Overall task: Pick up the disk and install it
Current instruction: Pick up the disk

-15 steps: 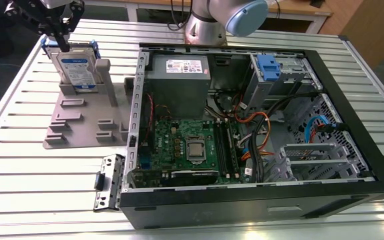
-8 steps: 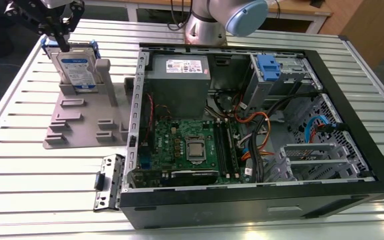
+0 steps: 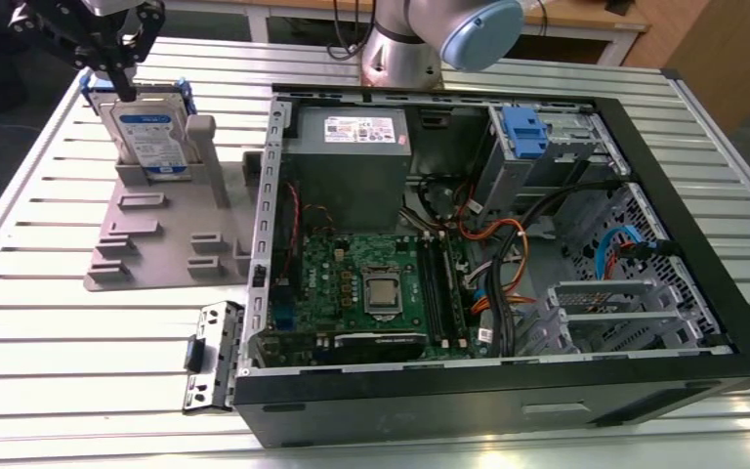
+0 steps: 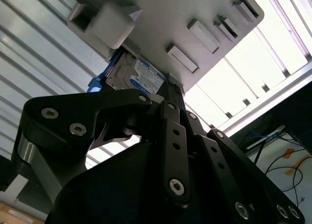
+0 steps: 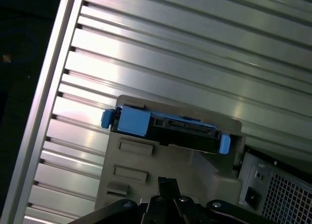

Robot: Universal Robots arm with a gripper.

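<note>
So far nothing done: disk (image 3: 148, 132) upright in grey stand (image 3: 153, 249), beside open PC case (image 3: 479, 396). Gripper (image 3: 124, 91) at disk top edge, fingers together, clamping nothing. Pickup + install both pending.

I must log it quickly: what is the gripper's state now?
Gripper: shut, holding nothing, over the disk, which stands upright in the grey stand.

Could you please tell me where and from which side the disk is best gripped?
Grip the disk by its top edge, coming straight down from above and closing across its flat faces: it stands upright on edge in the grey stand, whose posts cover its lower part.
</note>
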